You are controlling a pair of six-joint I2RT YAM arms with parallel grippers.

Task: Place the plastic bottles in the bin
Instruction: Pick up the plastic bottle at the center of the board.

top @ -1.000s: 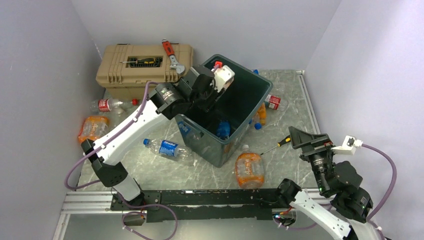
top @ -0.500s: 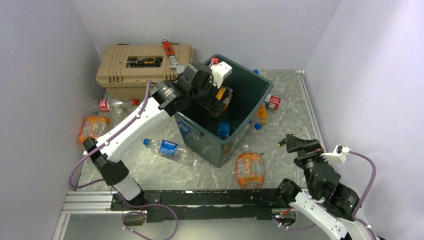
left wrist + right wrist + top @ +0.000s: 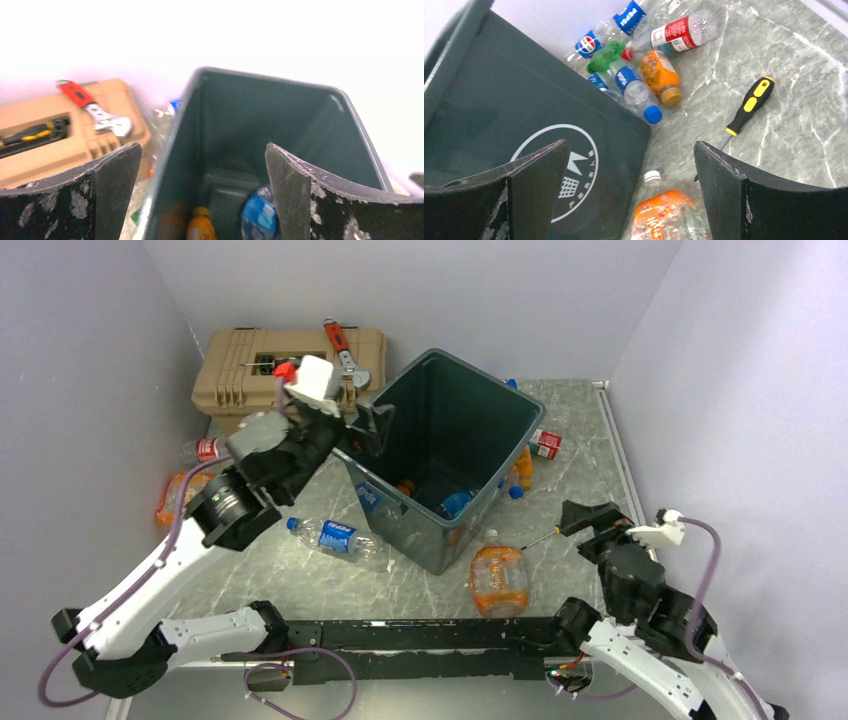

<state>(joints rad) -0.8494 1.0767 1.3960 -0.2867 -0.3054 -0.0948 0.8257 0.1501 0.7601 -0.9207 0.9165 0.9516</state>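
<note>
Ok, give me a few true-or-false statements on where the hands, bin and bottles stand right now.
The left hand holds a bottle. False: it is open and empty.
An orange bottle lies inside the bin. True.
The red wrench lies inside the bin. False: it is on the tan toolbox.
A blue-labelled bottle lies on the table, left of the bin. True.
The right hand is shut. False: it is open.

Above the bin (image 3: 470, 410) the way lies free; the toolbox (image 3: 240, 370) crowds its left.
</note>
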